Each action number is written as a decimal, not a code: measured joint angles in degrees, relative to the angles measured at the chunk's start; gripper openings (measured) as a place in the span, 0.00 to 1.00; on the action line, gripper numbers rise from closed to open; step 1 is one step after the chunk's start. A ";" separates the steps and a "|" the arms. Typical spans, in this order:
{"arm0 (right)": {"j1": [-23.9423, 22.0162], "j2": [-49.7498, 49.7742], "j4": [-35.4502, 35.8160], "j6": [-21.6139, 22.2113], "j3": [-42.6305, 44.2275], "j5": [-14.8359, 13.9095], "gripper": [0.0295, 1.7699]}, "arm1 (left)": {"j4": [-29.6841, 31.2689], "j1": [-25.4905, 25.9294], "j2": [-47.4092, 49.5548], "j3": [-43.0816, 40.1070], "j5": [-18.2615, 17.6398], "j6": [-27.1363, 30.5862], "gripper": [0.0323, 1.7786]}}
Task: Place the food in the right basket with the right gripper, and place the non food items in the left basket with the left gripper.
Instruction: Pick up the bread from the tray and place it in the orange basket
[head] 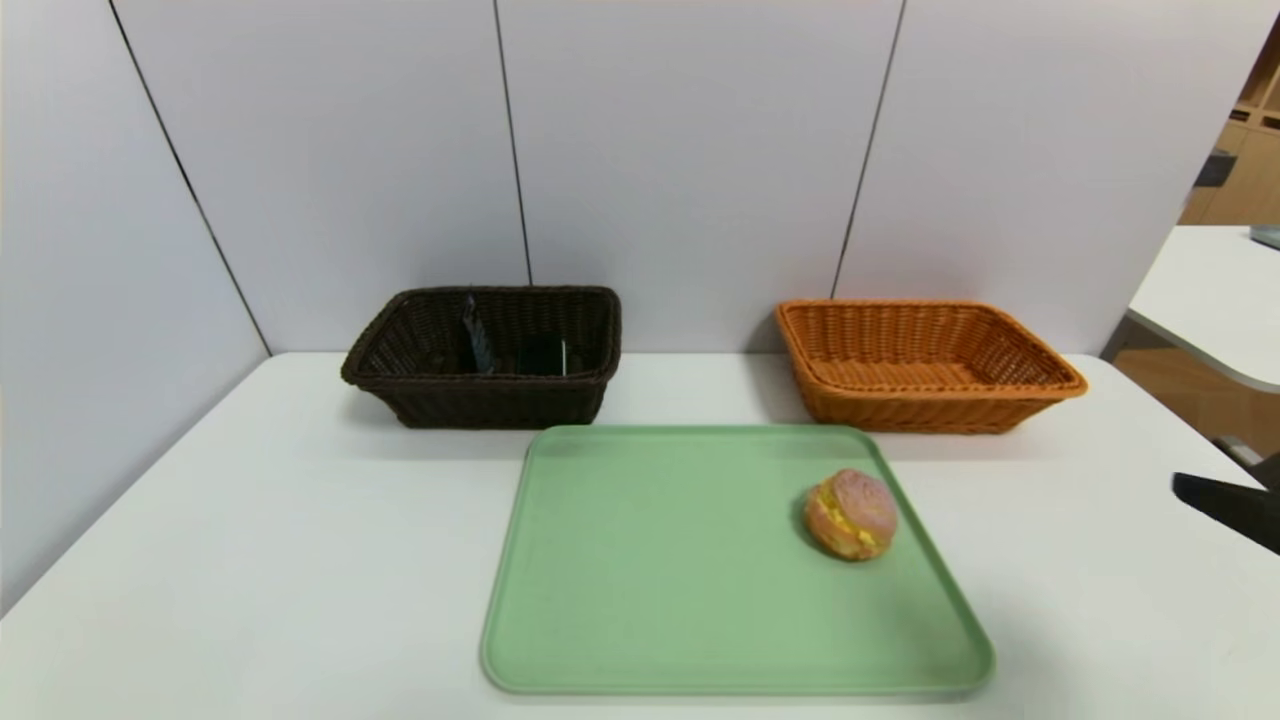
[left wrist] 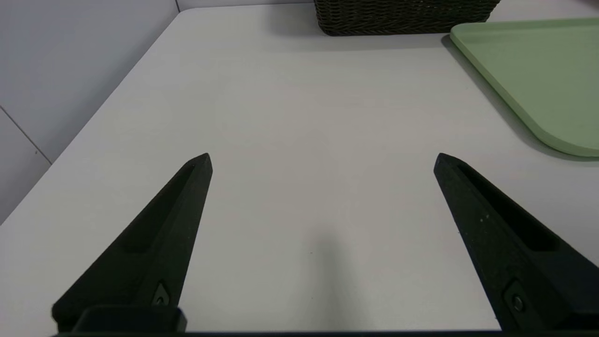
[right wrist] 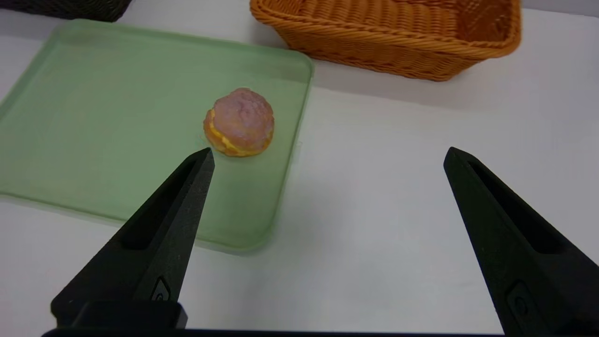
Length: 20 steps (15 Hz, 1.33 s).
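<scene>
Approaching the bun [right wrist: 239,121] on the green tray [right wrist: 93,117], the right gripper [right wrist: 327,159] hangs with fingers released. Next, I judge, it must straddle the bun, then carry it toward one o'clock to the orange basket [head: 925,365]. Left gripper [left wrist: 323,161] idles, released, above the bench [left wrist: 290,117].

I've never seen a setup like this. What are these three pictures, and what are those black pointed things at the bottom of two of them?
A two-armed robot sorts items. One picture looks down from its head; the others come from cameras on each wrist. The black points are fingers: the left gripper and right gripper, both open, holding nothing. On the white table a green tray carries a bun. Behind stand an empty orange basket and a dark brown basket with dark items inside.
</scene>
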<state>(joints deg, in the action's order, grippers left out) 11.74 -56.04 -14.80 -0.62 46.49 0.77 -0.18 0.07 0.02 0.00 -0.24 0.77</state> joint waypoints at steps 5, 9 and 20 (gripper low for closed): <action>8.18 -18.69 -6.50 0.60 11.33 0.80 0.96 | 0.00 0.00 0.00 0.00 -0.05 0.02 0.95; 11.17 -29.34 -8.48 3.89 16.15 0.96 0.96 | 0.00 0.00 0.00 0.00 -0.05 0.02 0.95; 13.78 -46.76 -8.31 6.31 20.89 0.13 0.96 | 0.00 0.00 0.00 0.00 0.00 0.02 0.95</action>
<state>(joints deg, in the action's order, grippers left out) 25.51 -102.80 -23.11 5.69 67.39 0.90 -0.18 0.07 0.02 0.00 -0.24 0.79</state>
